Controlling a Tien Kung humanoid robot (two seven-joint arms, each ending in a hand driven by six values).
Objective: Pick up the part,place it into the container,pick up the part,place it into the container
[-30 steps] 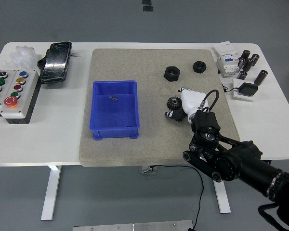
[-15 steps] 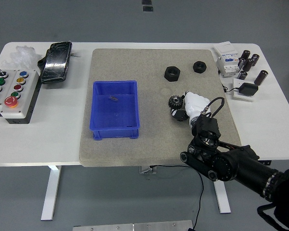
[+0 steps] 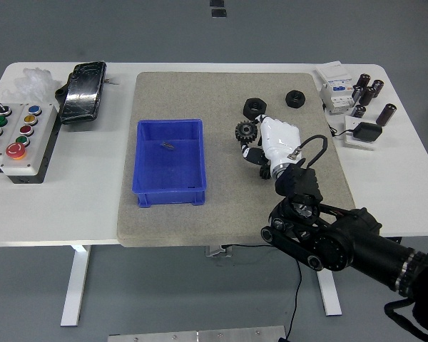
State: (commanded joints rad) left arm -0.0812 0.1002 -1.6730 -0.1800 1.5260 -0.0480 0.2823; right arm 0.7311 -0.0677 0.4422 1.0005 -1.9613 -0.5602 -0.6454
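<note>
While the small black gear (image 3: 244, 131) sat lower on the mat (image 3: 228, 214) half a second ago, it is now higher and further left, held in the fingers (image 3: 251, 151) of the right hand (image 3: 269, 144). The fingers are curled narrowly about it, and the gear sticks out at the hand's upper left, roughly face up. Whether it is clear of the mat or grazing it cannot be told from this view. The white hand with its black arm (image 3: 342, 242) has moved with it, up and leftward from the spot near the mat's right side, so that the hand now lies just below the larger black nut (image 3: 255, 107), partly overlapping it in the picture.

The blue bin (image 3: 170, 162) stands where it did, on the left half of the mat, open side up, with one small dark part (image 3: 168, 146) lying on its floor toward the far wall. Gear and bin are apart, with bare mat between them. The smaller black nut (image 3: 295, 96) rests near the mat's far right corner, unmoved.

Off the mat, at the desk's left edge, a button box (image 3: 14, 135) sits beside a black pouch (image 3: 84, 91) and a crumpled clear bag (image 3: 33, 80). At the desk's far right corner are a white electrical block (image 3: 335, 89), several dark cylinders (image 3: 367, 92) and a black square piece (image 3: 365, 132).
</note>
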